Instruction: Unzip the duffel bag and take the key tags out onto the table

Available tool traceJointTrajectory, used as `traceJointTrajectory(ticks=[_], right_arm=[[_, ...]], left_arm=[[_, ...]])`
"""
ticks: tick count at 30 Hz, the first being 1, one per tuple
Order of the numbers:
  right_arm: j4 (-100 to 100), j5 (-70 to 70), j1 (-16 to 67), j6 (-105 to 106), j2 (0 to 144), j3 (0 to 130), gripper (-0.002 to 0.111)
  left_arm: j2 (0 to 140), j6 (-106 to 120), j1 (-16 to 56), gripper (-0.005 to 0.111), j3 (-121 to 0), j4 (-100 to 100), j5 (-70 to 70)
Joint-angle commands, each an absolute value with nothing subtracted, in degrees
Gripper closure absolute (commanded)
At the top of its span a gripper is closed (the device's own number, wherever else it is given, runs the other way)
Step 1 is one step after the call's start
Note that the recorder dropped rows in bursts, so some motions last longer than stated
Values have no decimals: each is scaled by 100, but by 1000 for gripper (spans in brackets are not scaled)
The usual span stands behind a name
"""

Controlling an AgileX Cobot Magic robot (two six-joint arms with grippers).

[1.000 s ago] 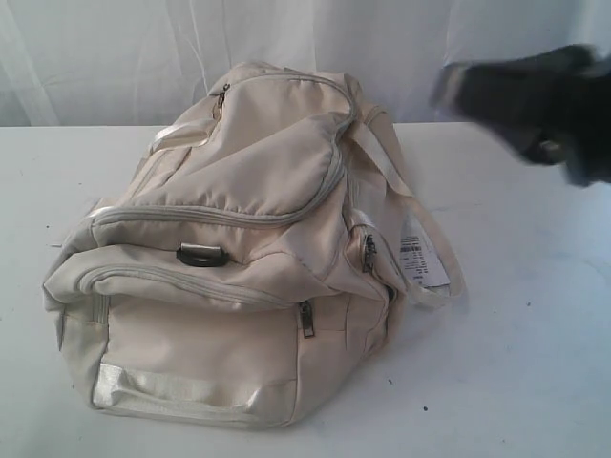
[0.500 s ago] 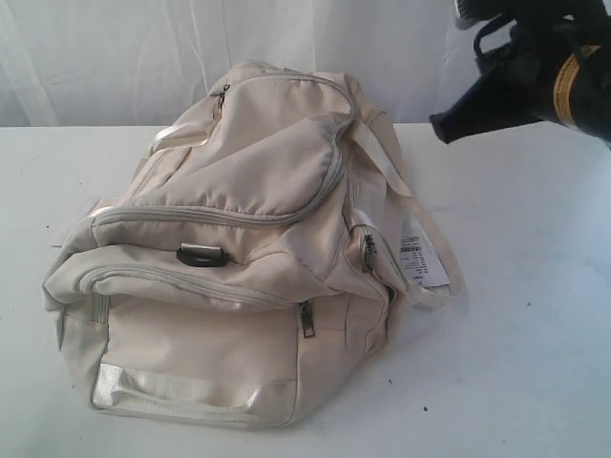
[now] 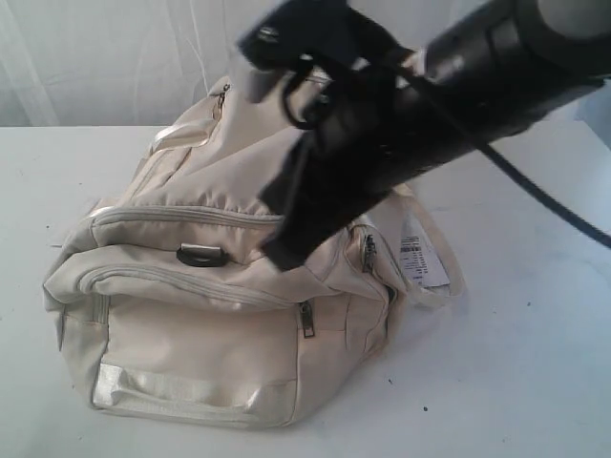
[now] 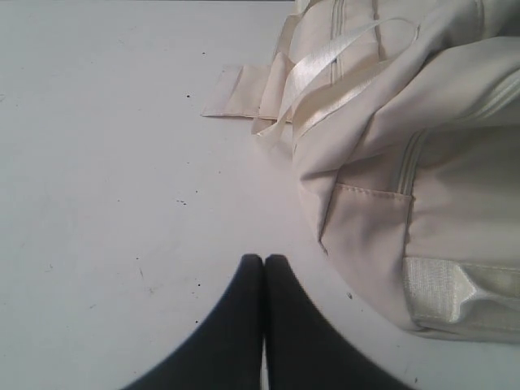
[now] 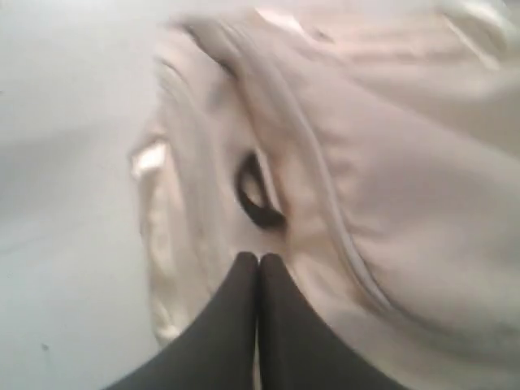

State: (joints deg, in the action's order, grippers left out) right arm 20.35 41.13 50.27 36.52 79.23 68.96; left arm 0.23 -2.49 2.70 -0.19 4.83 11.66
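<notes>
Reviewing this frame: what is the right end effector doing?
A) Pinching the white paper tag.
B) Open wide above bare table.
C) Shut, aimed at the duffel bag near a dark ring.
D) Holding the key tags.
C: the right end effector has its tips pressed together and empty, with the duffel bag and its dark ring just ahead of them.

Remote desk, three feeds: my fixed camera looks from slightly above across the table toward the curtain, bag mid-frame, right arm close to the lens. My left wrist camera faces the table beside the bag's end, past the left gripper. The right wrist camera, blurred, sits close over the bag behind the right gripper. All three share the bag.
</notes>
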Motion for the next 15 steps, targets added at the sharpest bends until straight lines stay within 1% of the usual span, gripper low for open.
traceJointTrajectory(ticks=[1,3,5,7,9,11,12,15], right_arm=[[1250,3607,6077,3676,8251,7117,108],[841,3372,6402,3676,8505,7117,105],[563,3149,6652,3676,8799,7117,94],[394,2987,6810,3676,9047,7117,77],[214,2850,6861,3676,9303,7117,57],[37,2702,6861,3676,9513,7117,42],[-131,2623,6861,3542,9606,7117,40],[-884,2402,6861,2733,9807,7117,44]], left_arm=[[0,-266,304,107,0,507,1160],[0,-266,304,107,0,507,1160],[0,-266,304,107,0,507,1160],[0,-266,304,107,0,507,1160],[0,-266,304,107,0,507,1160],[0,-266,304,107,0,507,1160],[0,-266,304,107,0,507,1160],[0,-266,304,107,0,507,1160]])
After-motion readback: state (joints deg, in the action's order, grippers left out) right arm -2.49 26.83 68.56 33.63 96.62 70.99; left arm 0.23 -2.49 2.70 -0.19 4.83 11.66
